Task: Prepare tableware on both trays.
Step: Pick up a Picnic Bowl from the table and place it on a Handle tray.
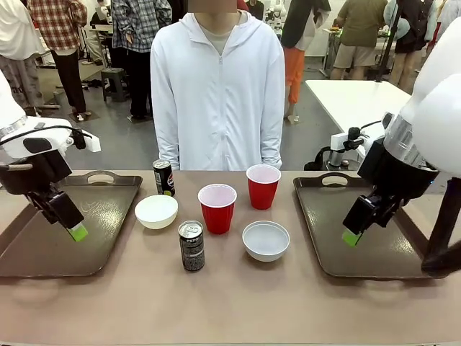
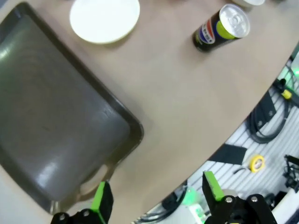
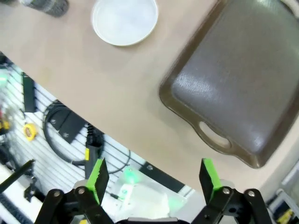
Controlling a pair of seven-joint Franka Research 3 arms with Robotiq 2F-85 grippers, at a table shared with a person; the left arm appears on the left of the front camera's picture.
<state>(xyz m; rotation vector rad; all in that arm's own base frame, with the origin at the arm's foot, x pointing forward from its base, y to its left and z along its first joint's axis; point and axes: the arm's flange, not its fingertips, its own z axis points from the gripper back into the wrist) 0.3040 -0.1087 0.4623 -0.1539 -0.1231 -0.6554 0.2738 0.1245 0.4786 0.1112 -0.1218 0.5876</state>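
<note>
1. Landmark: near red cup (image 1: 217, 207), upright on the tan tabletop (image 1: 230, 303), white inside showing, mid-table between the two trays.
2. Near Pepsi can (image 1: 191, 246): upright, on the robot's side of the cup and a little to its left, close to it but apart. It is the piece of tableware closest to the robot.
3. Right bowl (image 1: 266, 240): white, mouth up, on the robot's side of the cup and to its right, not touching it.
4. Left gripper (image 1: 75, 231): well left of the cup, hovering over the left tray (image 1: 43, 252). Jaws spread wide and holding nothing. The left wrist view shows the green pads (image 2: 102, 203) apart above the tray's handle end and the table edge.
5. Right gripper (image 1: 351, 236): well right of the cup, hovering over the right tray (image 1: 324, 245). Jaws spread just as wide, nothing between them. The right wrist view shows tabletop, floor and much of the right tray beyond them.
6. Left bowl (image 1: 156, 211): white, about level with the cup and to its left, apart from it, just beside the left tray's inner rim.
7. Far red cup (image 1: 263, 186): upright, behind the landmark cup and to its right, near but not touching.
8. Far Pepsi can (image 1: 163, 177): upright, behind the cup and to its left, close to the far table edge, logo facing the robot.
9. Person (image 1: 216, 94): white zip jacket, standing past the far edge, straight behind the cup.
</note>
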